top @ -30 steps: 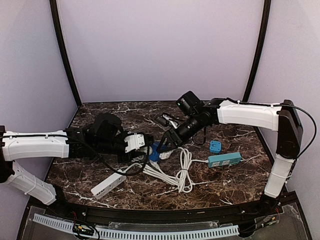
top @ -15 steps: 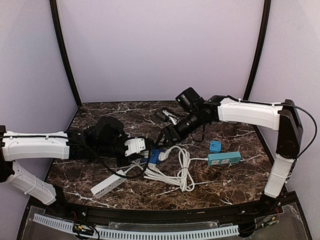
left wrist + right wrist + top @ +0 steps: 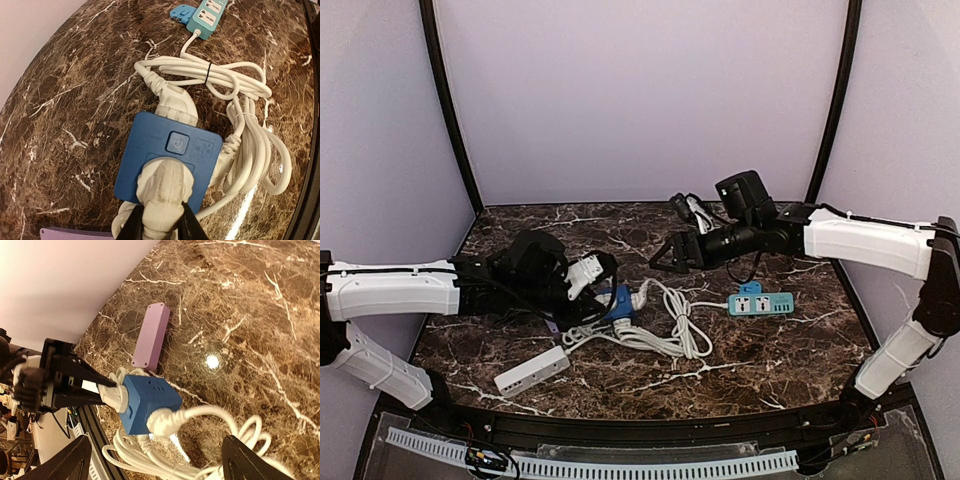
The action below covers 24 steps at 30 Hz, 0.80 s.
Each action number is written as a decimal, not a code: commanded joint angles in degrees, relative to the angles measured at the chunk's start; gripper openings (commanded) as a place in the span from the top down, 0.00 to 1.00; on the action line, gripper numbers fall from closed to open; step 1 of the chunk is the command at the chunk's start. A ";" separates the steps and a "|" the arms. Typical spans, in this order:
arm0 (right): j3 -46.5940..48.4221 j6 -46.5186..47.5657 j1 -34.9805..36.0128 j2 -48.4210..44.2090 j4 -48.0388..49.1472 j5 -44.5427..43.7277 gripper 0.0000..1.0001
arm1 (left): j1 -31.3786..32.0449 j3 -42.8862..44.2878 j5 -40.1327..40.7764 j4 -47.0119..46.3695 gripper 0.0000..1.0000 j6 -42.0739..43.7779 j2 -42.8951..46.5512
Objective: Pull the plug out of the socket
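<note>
The bright blue cube socket (image 3: 170,150) is held up above the marble among white cable; it also shows in the right wrist view (image 3: 150,397) and the top view (image 3: 620,297). A white plug (image 3: 162,192) sits in its face with the power button. My left gripper (image 3: 161,227) is shut on this plug, black fingers (image 3: 132,225) on both sides. A second white plug (image 3: 165,420) sits in another face. My right gripper (image 3: 665,255) is open and empty, behind and to the right of the cube, apart from it.
A coil of white cable (image 3: 670,335) lies right of the cube. A teal power strip (image 3: 760,302) and a small blue adapter (image 3: 750,289) lie further right. A purple power strip (image 3: 530,370) lies near the front left. Bare marble lies at the back.
My right gripper has drawn back from the cube, up and to the right. The teal strip and cable slid left and back. The left gripper has shut on the plug.
</note>
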State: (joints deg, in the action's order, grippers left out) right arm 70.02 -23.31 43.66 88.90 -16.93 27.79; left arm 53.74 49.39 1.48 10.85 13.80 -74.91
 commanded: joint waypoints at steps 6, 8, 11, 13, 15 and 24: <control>-9.19 -14.99 3.89 0.33 16.15 -0.75 0.11 | -4.82 -1.72 -7.55 -22.46 0.99 -27.12 0.77; -9.00 -16.73 4.36 2.06 17.38 -0.19 0.11 | -5.12 -2.49 -8.75 -24.59 0.99 -28.48 0.73; -8.50 -18.16 4.50 4.29 19.52 0.99 0.11 | -5.53 -3.32 -10.08 -25.16 0.99 -28.63 1.24; -8.24 -18.57 4.51 5.40 20.95 1.57 0.11 | -6.16 -3.99 -11.11 -25.22 0.99 -28.74 2.52; -7.47 -17.95 4.70 6.54 21.22 1.46 0.11 | -7.08 -4.60 -11.70 -25.02 0.99 -29.24 3.40; -2.10 1.78 10.79 7.73 11.40 -13.18 0.12 | -10.76 1.15 -15.05 -14.16 0.99 -34.27 0.50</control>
State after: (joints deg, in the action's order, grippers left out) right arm 64.42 -32.51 51.57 96.31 -1.41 22.81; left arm 44.62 44.95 -9.26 -1.39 -15.77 -75.77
